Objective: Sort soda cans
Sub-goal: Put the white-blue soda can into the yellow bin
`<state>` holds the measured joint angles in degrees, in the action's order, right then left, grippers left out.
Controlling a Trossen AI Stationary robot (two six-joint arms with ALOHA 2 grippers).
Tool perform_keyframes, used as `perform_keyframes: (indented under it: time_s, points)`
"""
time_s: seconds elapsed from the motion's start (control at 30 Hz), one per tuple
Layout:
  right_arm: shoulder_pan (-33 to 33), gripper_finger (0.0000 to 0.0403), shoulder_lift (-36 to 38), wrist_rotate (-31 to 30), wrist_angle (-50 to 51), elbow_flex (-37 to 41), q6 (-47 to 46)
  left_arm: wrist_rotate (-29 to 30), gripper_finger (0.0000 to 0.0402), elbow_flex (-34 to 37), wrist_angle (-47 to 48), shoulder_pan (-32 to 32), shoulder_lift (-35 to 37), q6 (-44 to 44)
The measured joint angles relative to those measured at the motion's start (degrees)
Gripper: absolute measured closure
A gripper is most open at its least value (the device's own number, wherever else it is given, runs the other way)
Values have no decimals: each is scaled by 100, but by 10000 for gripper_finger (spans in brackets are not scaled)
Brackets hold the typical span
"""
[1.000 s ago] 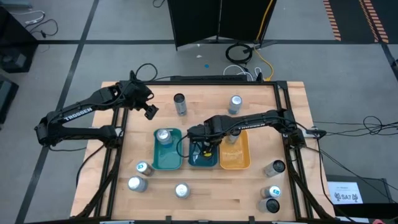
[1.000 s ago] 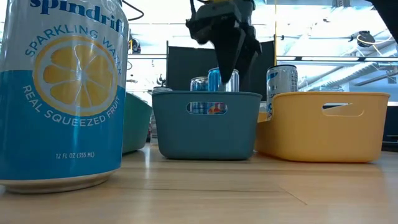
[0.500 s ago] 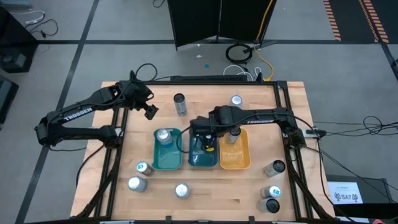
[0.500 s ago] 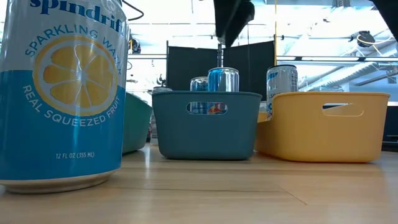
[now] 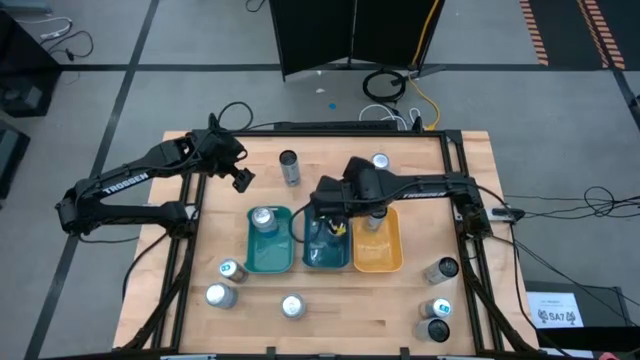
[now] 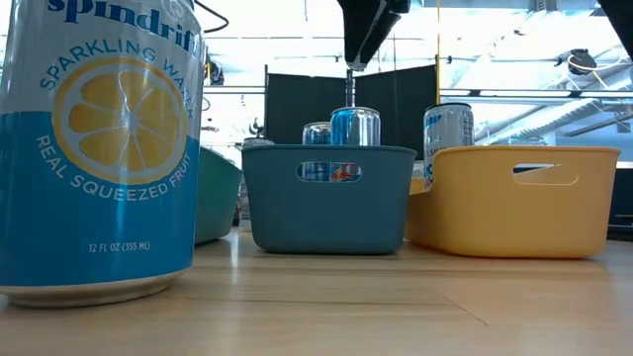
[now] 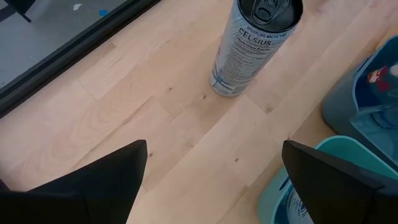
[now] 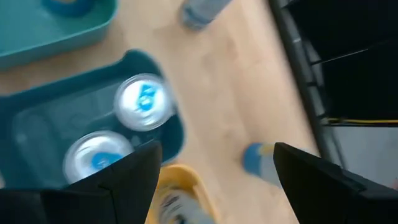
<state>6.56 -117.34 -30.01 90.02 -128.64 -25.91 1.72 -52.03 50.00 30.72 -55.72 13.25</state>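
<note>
Soda cans stand scattered on the wooden table and in three trays. Two blue-topped cans (image 8: 144, 101) (image 8: 96, 158) stand in the dark teal tray (image 5: 326, 250). One can (image 5: 263, 218) is in the green tray (image 5: 270, 255), and another (image 5: 372, 217) is in the orange tray (image 5: 378, 255). My right gripper (image 5: 327, 213) hangs open above the dark teal tray, clear of its cans (image 6: 354, 127). My left gripper (image 5: 243, 178) waits open near the far left, beside a dark-topped Celsius can (image 7: 255, 43).
Loose cans stand at the far side (image 5: 379, 162), near left (image 5: 229, 269) (image 5: 217, 295), near middle (image 5: 291, 306) and near right (image 5: 441, 268) (image 5: 437, 320). A Spindrift can (image 6: 99, 148) is close to the low camera. A black frame rims the table.
My right gripper has risen straight up out of the dark teal tray, letting go of the blue can, which stays upright in the tray beside the other one. The arm has drawn slightly toward the far edge.
</note>
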Motion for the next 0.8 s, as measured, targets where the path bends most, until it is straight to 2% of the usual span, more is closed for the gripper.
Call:
perform_keyframes:
  time_s: [0.23,0.33,0.43,0.57,0.73,0.8]
  points:
    - [-378,101,408,-469,-7,257,-453,0,20,0,-2,-1,1,-11]
    - [-726,101,878,-459,-7,1035,-618,0,20,0,-2,0,1,-11]
    - [-1212,101,1595,-315,4,2210,-994,1,20,0,-2,-1,0,-11]
    - [-2023,101,2660,256,-522,3697,-1554,34,20,0,-5,-2,0,-11]
    - [-2920,101,3884,1733,-3081,5145,-1510,184,20,0,-35,-1,-38,-13]
    - [-3124,101,4188,2145,-3912,5562,-1552,200,20,0,-35,0,-39,-13]
